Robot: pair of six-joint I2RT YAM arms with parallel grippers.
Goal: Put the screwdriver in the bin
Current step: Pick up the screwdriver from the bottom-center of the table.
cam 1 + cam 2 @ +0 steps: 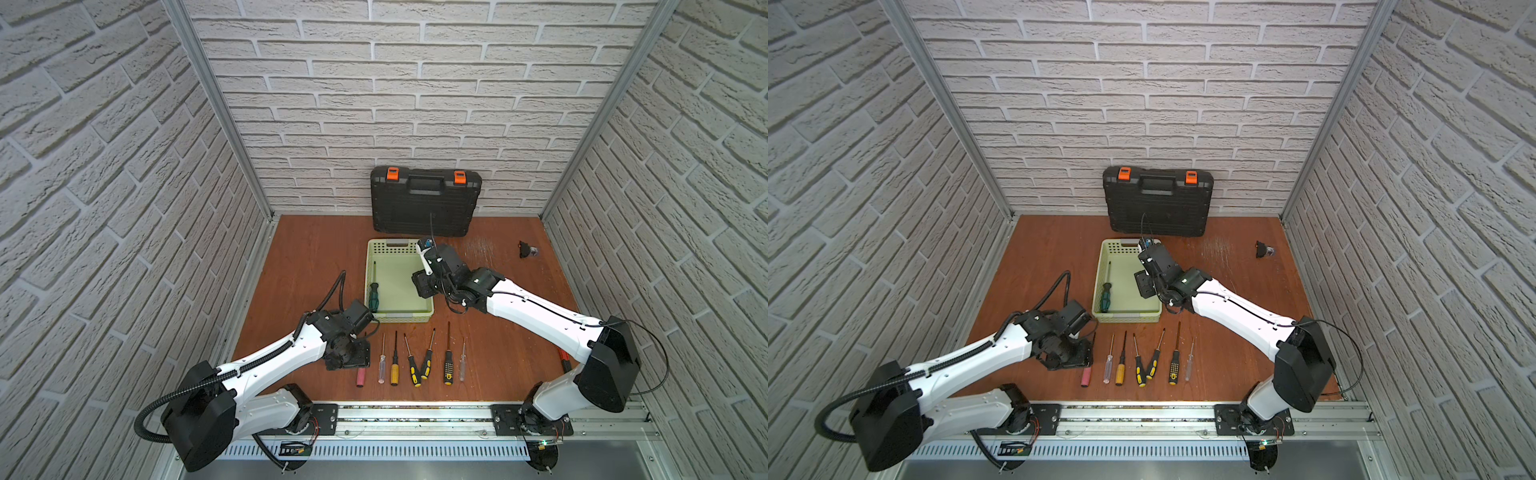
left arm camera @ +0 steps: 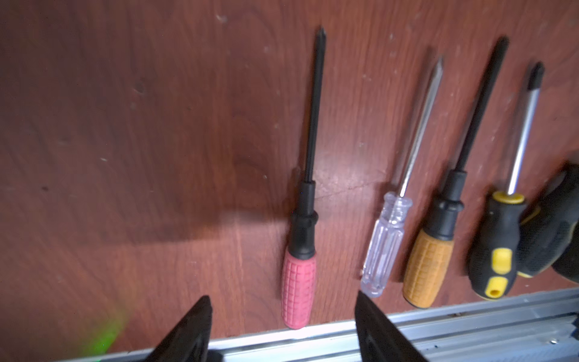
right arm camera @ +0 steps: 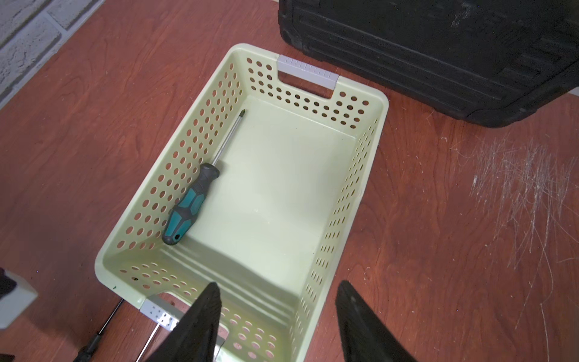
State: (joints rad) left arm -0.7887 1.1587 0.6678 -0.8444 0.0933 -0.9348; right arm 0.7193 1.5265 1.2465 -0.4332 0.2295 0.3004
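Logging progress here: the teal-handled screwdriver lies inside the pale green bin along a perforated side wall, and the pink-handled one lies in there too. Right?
Not quite. The teal-handled screwdriver does lie inside the bin along a perforated side wall, but the pink-handled screwdriver lies outside it, on the table, as the left wrist view shows.

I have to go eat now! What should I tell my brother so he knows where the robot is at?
The left gripper is open and empty, over the pink screwdriver.
The right gripper is open and empty, above the bin.
Done: the green screwdriver lies in the bin, along a side wall.
Left: a row of seven screwdrivers lies on the table. If more must go in, the pink one looks next.
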